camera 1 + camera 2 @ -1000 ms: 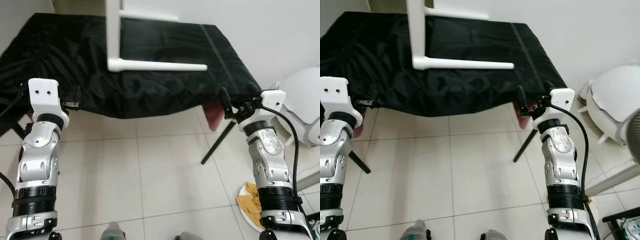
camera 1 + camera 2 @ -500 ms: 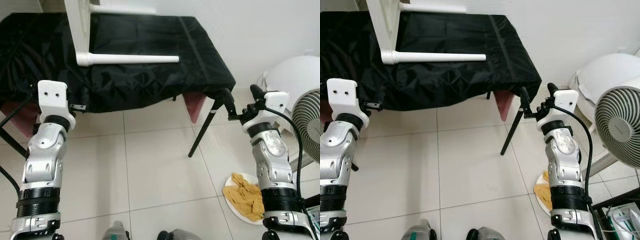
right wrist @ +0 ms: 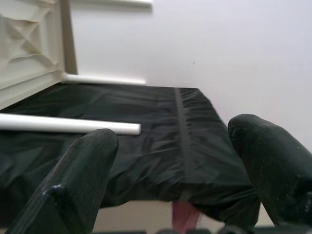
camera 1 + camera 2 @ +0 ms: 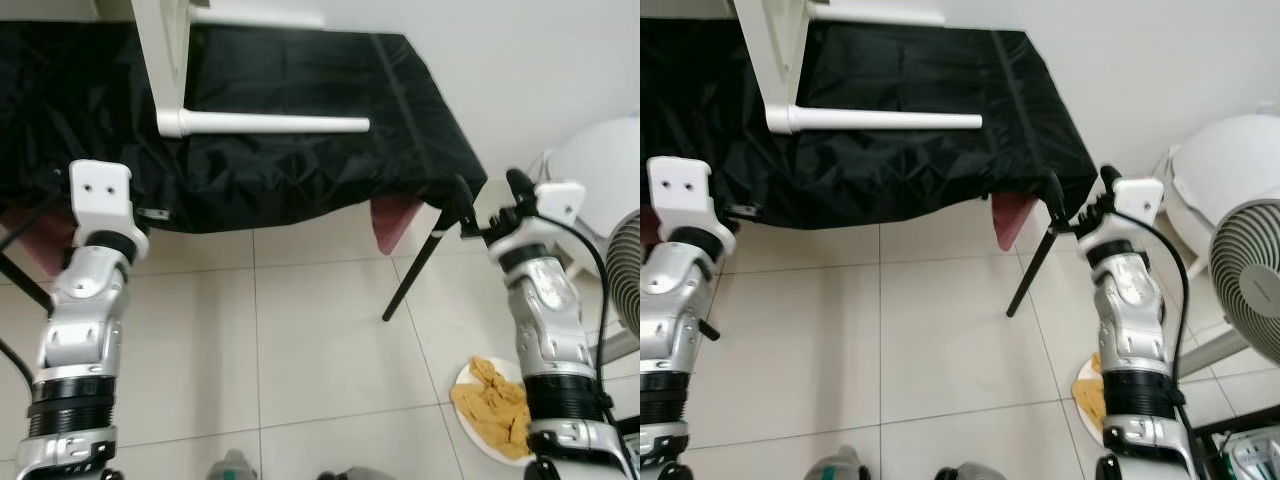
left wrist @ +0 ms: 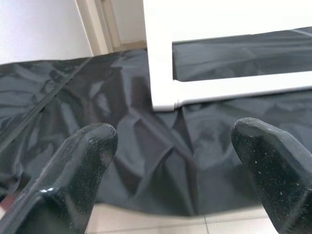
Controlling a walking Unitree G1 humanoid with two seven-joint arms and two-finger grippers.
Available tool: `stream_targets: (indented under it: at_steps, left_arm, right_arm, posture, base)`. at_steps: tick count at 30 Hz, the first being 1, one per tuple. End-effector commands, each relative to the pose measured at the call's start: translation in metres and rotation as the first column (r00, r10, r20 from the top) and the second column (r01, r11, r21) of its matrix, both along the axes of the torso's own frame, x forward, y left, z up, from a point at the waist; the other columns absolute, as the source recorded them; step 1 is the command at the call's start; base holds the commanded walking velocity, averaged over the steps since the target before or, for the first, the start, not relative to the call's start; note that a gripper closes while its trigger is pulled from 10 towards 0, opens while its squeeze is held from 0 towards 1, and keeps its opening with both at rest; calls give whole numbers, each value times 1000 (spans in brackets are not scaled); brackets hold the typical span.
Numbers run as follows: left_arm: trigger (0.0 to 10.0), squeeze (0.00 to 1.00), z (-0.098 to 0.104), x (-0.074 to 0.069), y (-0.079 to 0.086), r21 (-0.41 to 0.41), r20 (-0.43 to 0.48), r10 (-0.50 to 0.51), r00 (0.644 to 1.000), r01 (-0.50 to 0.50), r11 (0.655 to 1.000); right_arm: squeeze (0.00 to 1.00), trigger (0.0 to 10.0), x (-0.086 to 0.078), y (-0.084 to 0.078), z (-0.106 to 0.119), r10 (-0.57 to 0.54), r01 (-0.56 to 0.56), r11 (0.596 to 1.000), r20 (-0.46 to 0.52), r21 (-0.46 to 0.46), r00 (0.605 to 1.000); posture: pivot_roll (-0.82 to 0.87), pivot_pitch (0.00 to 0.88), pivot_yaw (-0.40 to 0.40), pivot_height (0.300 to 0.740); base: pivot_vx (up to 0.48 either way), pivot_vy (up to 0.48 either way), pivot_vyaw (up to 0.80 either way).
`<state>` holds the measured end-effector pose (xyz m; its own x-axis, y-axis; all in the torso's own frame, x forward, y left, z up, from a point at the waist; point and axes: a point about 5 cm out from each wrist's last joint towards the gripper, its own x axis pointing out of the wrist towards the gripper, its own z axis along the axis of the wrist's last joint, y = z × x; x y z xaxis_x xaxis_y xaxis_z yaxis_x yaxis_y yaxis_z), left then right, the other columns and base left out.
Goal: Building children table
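You face a black-draped table (image 4: 300,150), white children's table frame (image 4: 165,70) resting on its cloth, leg (image 4: 270,124) lying flat.

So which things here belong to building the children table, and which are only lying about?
For the job:
- white table, lying on its side on the black cloth
- its white leg
- left tool and right tool, both open

Lying about:
- fan
- yellow rag on a plate

Floor: pale square tiles (image 4: 300,330), grey grout.
Wall: plain white (image 4: 1160,70).
Furniture: black-draped folding table (image 4: 300,150) (black legs); fan (image 4: 1250,290) at right.
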<state>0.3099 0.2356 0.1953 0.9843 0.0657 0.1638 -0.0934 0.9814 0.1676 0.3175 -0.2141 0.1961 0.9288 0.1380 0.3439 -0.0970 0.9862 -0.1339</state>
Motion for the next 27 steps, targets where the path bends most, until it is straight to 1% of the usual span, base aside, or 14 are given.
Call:
stream_targets:
  at_steps: [1,27]
  left_arm:
    - [10000,0,-2,1,-6,-3,-10,-20,1000,20,1000]
    - [10000,0,1,-1,-2,3,-4,-9,1000,9,1000]
  right_arm:
    - [0,10000,-1,-9,-2,-26,26,1000,-9,3,1000]
    - [0,10000,1,-10,1,-13,13,1000,11,0,1000]
  posture:
    - [78,77,-43,740]
    - [89,64,-47,740]
  base:
    - [322,0,0]
    - [325,0,0]
